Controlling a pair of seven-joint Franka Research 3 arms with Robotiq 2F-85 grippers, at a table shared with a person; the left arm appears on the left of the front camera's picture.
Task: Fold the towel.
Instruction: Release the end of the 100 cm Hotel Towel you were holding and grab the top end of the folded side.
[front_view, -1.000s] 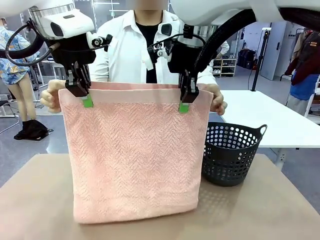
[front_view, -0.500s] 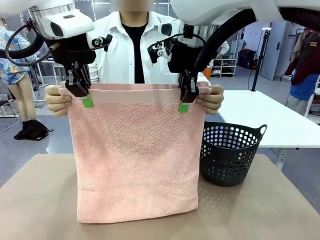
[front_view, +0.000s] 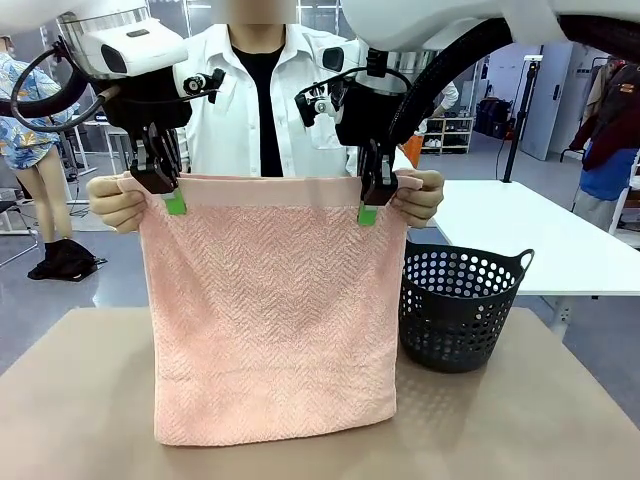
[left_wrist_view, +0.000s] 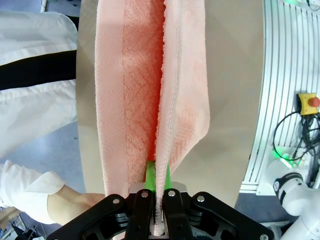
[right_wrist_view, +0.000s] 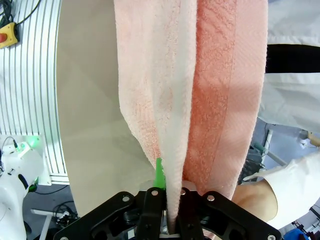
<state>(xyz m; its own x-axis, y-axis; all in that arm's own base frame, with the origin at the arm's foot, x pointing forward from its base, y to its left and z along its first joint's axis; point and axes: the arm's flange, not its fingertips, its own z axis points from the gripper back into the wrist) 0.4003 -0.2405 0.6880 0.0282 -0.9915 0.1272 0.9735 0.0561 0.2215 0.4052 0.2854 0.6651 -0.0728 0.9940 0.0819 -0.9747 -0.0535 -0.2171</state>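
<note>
Towel (front_view: 270, 310), salmon-pink herringbone terry, hangs doubled, lower edge near tan table (front_view: 60, 400); L fingers (front_view: 175, 203) & R fingers (front_view: 367, 213) each clamped on top hem, person's hands (front_view: 420, 196) holding corners.

1 towel (front_view: 270, 320), 1 basket (front_view: 460, 310), 2 tables (front_view: 70, 400), 2 pairs of fingers (front_view: 175, 203) (front_view: 367, 213) and 2 human hands (front_view: 118, 202) (front_view: 418, 197).

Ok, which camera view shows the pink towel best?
The front view: the towel hangs full face there, hem band to bottom edge, with the left gripper and right gripper shut on its top edge. Both wrist views look down along its hanging layers edge-on, so its outline is lost.
</note>
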